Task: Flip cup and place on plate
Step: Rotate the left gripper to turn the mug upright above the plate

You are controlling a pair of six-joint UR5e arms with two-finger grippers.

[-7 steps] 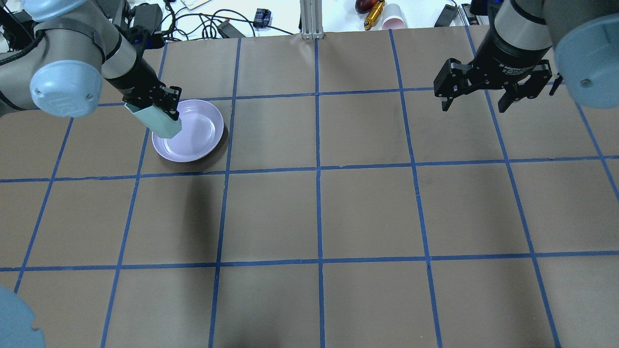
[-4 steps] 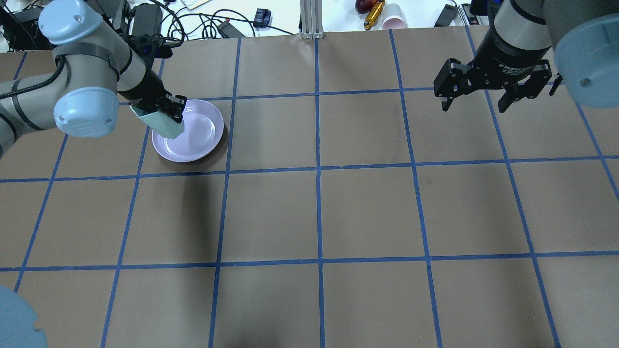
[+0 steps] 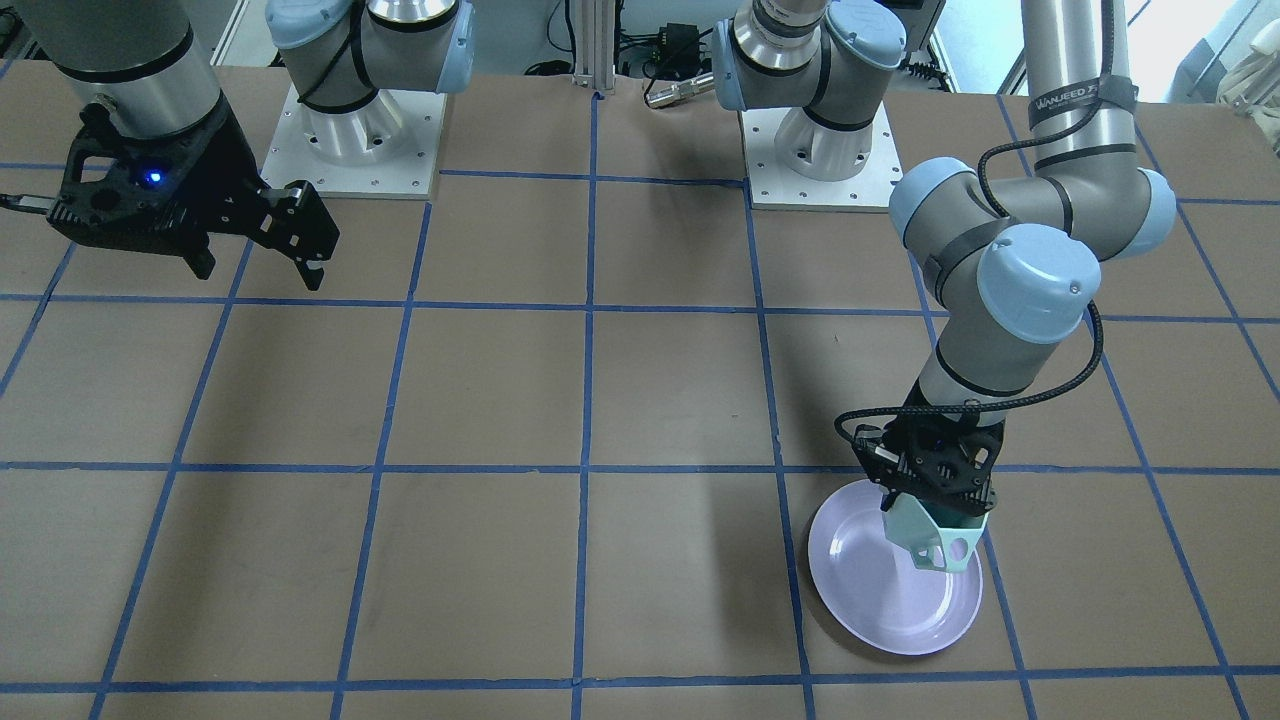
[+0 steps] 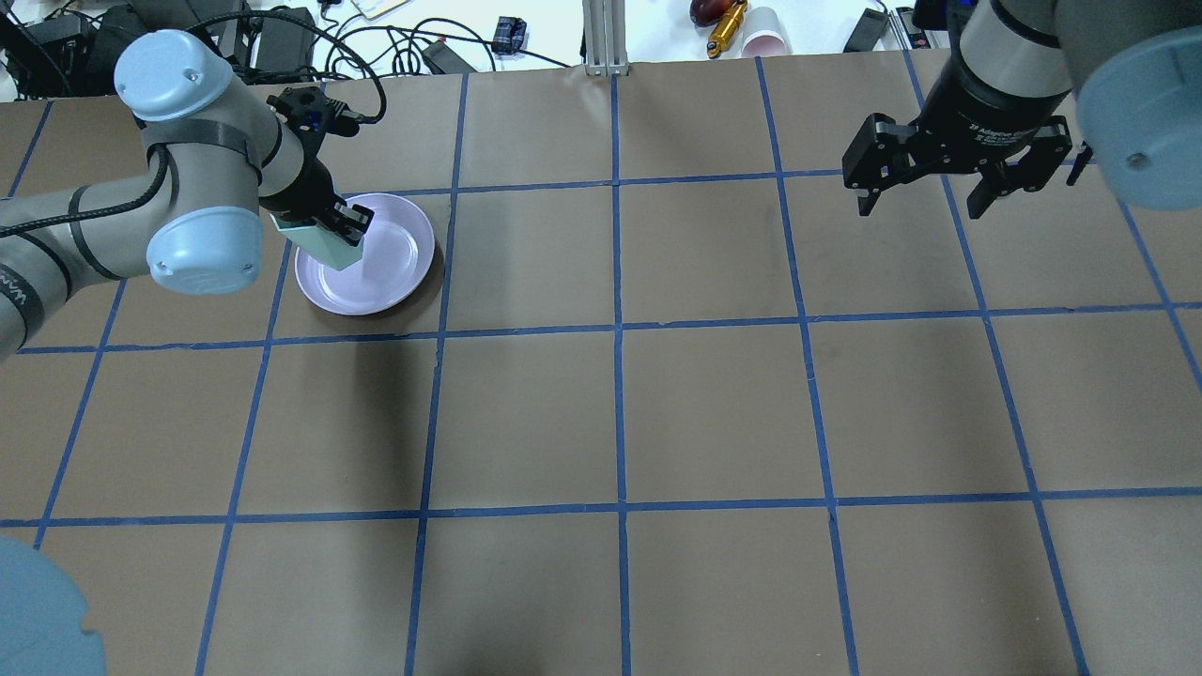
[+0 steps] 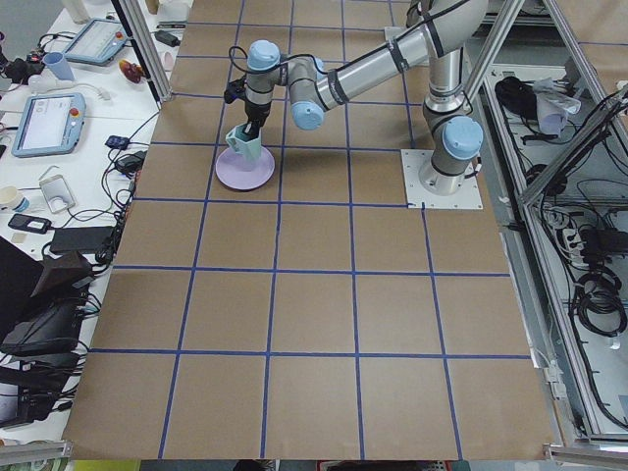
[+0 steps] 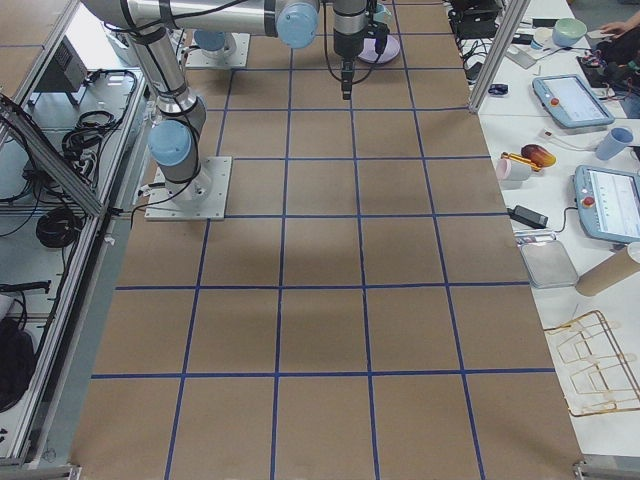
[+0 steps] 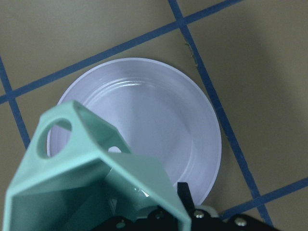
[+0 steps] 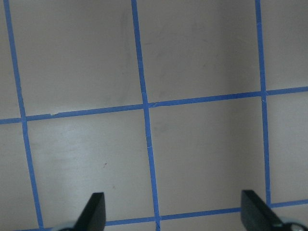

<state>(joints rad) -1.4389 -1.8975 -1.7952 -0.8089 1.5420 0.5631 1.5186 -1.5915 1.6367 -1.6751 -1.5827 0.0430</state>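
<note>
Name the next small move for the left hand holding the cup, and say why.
Probably lower the cup a little, levelling it, onto the plate. The left hand grips the cup tilted over the plate's left side, mouth toward the hand. Contact with the plate isn't clear, so releasing now might tip it.

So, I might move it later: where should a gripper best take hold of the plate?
Probably the plate's raised rim, pinched from above, one finger inside, one outside. It lies flat and shallow, so it offers no wall to clamp. Come at the edge toward the table's middle: the cup, held by the left gripper, is over the opposite side.
</note>
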